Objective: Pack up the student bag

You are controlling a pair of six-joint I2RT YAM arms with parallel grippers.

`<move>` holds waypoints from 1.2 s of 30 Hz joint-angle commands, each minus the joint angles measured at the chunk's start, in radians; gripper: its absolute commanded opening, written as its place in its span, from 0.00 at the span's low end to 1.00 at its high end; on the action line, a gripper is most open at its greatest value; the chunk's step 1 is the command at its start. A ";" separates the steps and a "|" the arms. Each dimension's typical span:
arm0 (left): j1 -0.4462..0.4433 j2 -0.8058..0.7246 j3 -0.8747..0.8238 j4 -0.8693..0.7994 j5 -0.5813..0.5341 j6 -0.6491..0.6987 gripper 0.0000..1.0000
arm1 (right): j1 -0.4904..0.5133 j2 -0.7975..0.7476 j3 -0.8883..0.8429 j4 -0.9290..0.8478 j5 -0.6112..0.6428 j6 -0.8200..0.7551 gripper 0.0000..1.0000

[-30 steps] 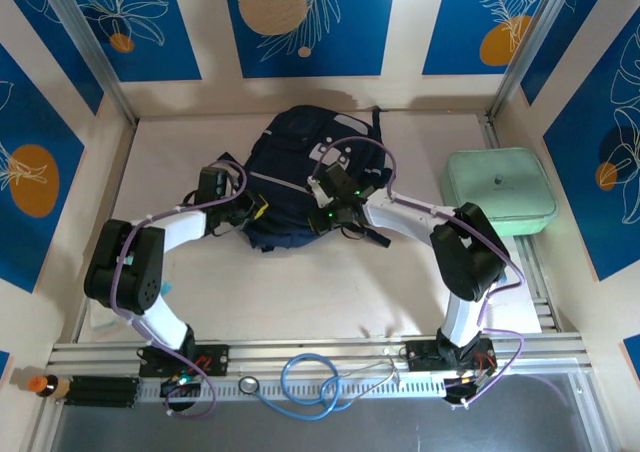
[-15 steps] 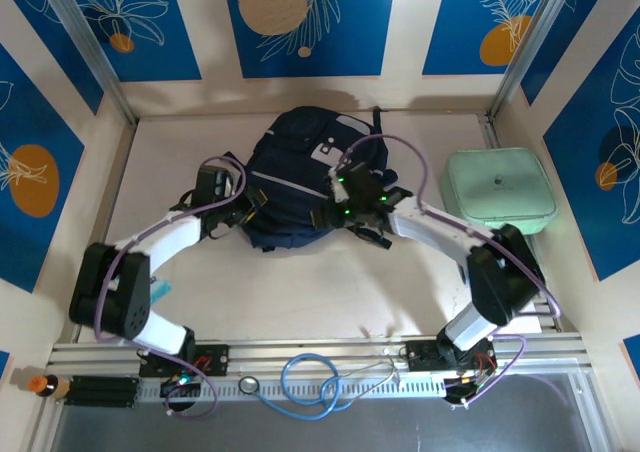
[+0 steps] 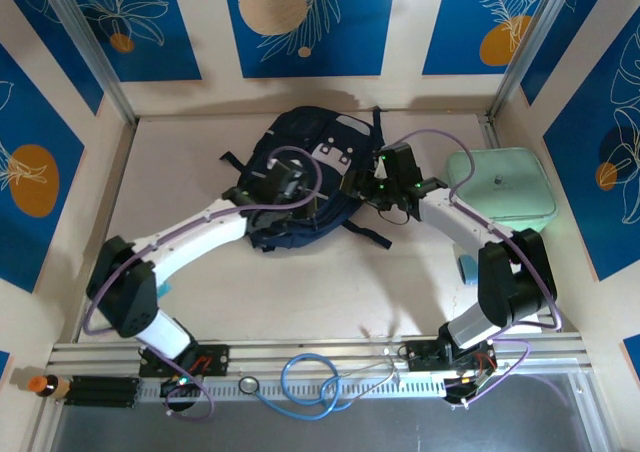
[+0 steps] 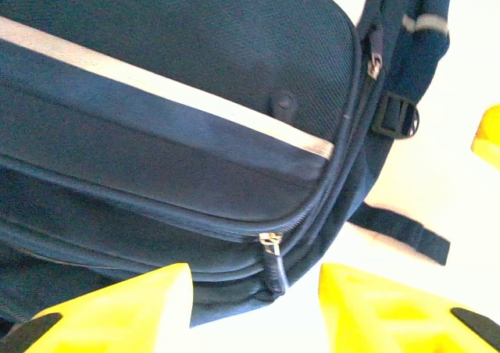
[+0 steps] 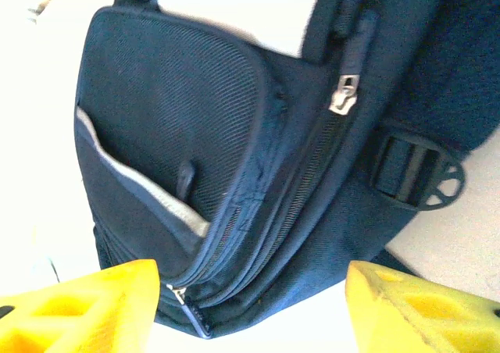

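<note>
Bag [image 3: 300, 157] lay near the green box [image 3: 498, 190]. You had both claws open and empty: right claw [image 5: 251, 279] at the bag's edge nearest the box, left claw [image 4: 254, 287] farther from it.

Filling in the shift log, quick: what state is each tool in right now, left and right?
Left tool: open, holding nothing.
Right tool: open, holding nothing.

pale table [image 3: 300, 287], navy student bag [image 3: 303, 138] ctr-back, mint case [image 3: 500, 194] R side
</note>
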 commanded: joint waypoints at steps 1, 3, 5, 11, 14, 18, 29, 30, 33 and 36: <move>-0.037 0.077 0.063 -0.113 -0.098 0.061 0.44 | -0.026 -0.001 -0.031 0.022 -0.050 0.070 0.65; -0.055 0.118 0.092 -0.123 -0.095 0.071 0.44 | -0.032 -0.004 -0.036 0.019 -0.049 0.071 0.65; -0.069 0.164 0.128 -0.154 -0.095 0.077 0.44 | -0.036 -0.006 -0.040 0.018 -0.047 0.075 0.65; -0.092 0.257 0.191 -0.212 -0.102 0.091 0.36 | -0.039 -0.001 -0.042 0.018 -0.048 0.080 0.64; -0.092 0.276 0.198 -0.213 -0.092 0.093 0.35 | -0.040 -0.001 -0.041 0.016 -0.047 0.079 0.64; -0.092 0.303 0.215 -0.218 -0.077 0.101 0.35 | -0.040 -0.001 -0.041 0.012 -0.047 0.078 0.64; -0.089 0.306 0.216 -0.225 -0.100 0.102 0.00 | -0.042 -0.009 -0.051 0.015 -0.048 0.090 0.63; -0.088 0.297 0.208 -0.212 -0.090 0.108 0.00 | -0.042 -0.011 -0.054 0.020 -0.049 0.097 0.63; -0.082 0.256 0.176 -0.144 -0.040 0.135 0.00 | -0.049 -0.025 -0.076 0.046 -0.063 0.124 0.63; -0.081 0.208 0.144 -0.055 0.061 0.186 0.00 | -0.057 -0.045 -0.105 0.087 -0.093 0.161 0.63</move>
